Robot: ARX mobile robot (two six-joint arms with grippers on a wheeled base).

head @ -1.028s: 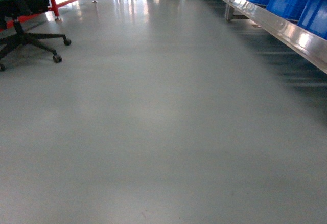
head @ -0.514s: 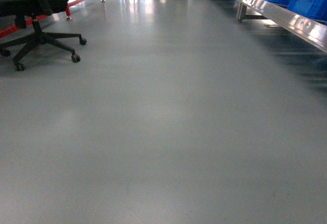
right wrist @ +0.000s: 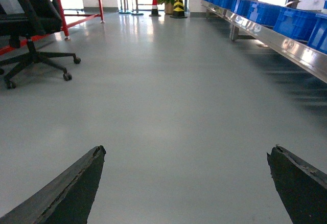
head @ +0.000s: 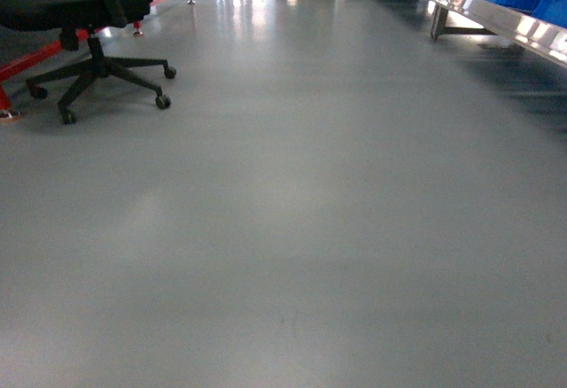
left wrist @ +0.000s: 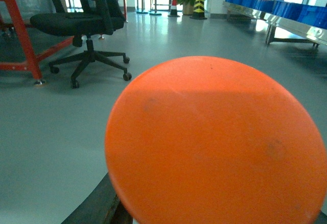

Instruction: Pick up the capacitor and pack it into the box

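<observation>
One capacitor [left wrist: 217,142] is gripped by the left gripper [left wrist: 204,219]; the right gripper [right wrist: 186,183] is spread empty; the box must be reached, likely.

All three views face forward, sharing the office chair [head: 93,34].

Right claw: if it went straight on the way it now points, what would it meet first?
Nothing close: the right claw is open and empty, aimed along bare grey floor. The way looks free as far as the picture shows; depth is unclear.

Black, tapered fingers [right wrist: 66,196] with rough edges — seemingly rubbery.
</observation>
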